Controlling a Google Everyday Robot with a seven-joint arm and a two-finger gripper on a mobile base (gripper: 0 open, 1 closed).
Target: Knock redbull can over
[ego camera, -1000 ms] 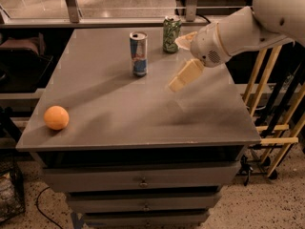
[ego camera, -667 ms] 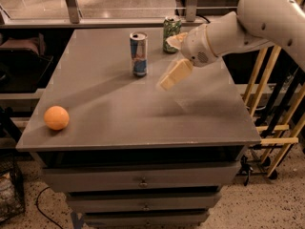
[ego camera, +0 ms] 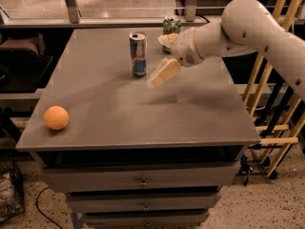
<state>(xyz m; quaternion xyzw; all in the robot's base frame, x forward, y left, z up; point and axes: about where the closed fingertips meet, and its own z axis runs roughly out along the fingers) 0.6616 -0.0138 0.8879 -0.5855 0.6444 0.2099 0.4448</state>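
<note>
The redbull can (ego camera: 138, 54) stands upright on the grey table (ego camera: 105, 104), toward the back middle. It is slim, silver and blue with a red mark and a shiny top. My gripper (ego camera: 157, 78) hangs from the white arm that comes in from the upper right. Its tan fingers point down and left, just right of the can's lower part, a small gap away from it and a little above the tabletop.
A green patterned can (ego camera: 171, 26) stands at the table's back edge, partly behind my arm. An orange ball (ego camera: 56, 118) lies near the front left corner. Wooden rails (ego camera: 276, 104) stand to the right of the table. Drawers are below the tabletop.
My arm and gripper have moved left toward the redbull can, closing most of the gap. The can, the green can and the ball have not moved.
</note>
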